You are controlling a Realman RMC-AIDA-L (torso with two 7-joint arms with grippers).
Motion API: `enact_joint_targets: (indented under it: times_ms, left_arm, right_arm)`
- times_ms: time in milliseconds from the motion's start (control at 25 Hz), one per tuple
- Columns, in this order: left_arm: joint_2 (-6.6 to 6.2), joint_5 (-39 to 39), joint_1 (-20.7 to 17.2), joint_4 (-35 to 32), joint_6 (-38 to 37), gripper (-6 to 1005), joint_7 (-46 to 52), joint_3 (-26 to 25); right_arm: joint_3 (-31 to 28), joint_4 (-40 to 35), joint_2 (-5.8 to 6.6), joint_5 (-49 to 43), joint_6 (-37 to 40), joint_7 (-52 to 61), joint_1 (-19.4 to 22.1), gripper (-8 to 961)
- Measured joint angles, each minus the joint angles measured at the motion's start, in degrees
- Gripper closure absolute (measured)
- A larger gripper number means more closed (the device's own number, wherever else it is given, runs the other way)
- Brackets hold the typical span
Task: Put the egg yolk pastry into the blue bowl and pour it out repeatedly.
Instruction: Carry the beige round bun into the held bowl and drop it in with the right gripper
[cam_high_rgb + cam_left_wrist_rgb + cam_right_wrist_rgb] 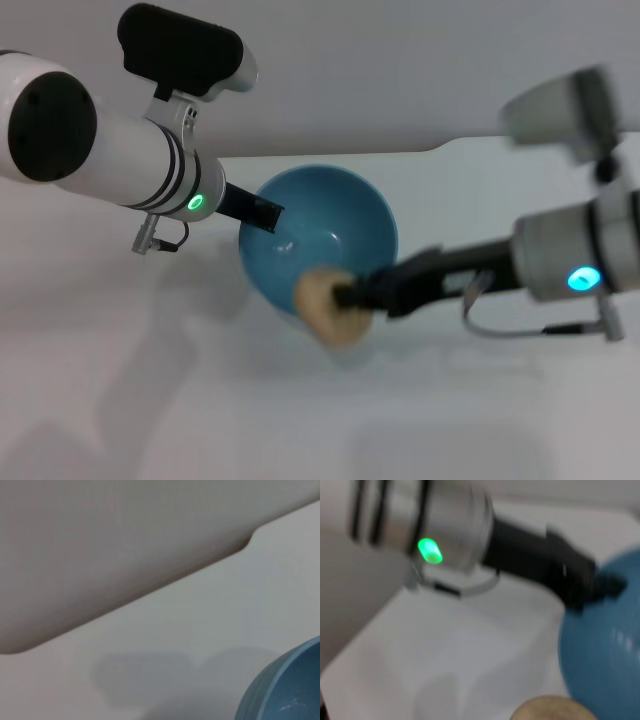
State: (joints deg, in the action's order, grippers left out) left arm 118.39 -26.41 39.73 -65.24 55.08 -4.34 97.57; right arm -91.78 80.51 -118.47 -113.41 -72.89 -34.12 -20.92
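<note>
- The left gripper (262,212) gripped the left rim of the blue bowl (330,225), which was upright with its mouth facing up; it was best held steady there.
- The egg yolk pastry (330,305) hung at the near rim, pinched by the right gripper (350,297); it should clear the lip before release.
- Blur hid the right fingertips' edges.
</note>
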Motion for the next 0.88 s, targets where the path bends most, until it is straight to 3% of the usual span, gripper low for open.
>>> enact_joint_targets:
  times_ms: [200, 640, 880]
  left_arm:
    - [0.02, -0.4, 0.9, 0.0, 2.6, 986, 0.2, 0.9]
    - [-0.19, -6.0, 1.9, -0.3, 5.1, 987, -0.2, 1.0]
    - [-0.07, -7.1, 2.6, -0.3, 6.6, 986, -0.3, 1.0]
  right_arm:
    - [-4.4, 4.4, -0.17, 0.2, 0.0, -0.1, 2.3, 894]
    - [-12.0, -11.8, 0.05, 11.3, -0.7, -6.5, -0.2, 939]
    - [-14.1, -14.8, 0.14, 11.9, -0.9, -7.5, -0.7, 834]
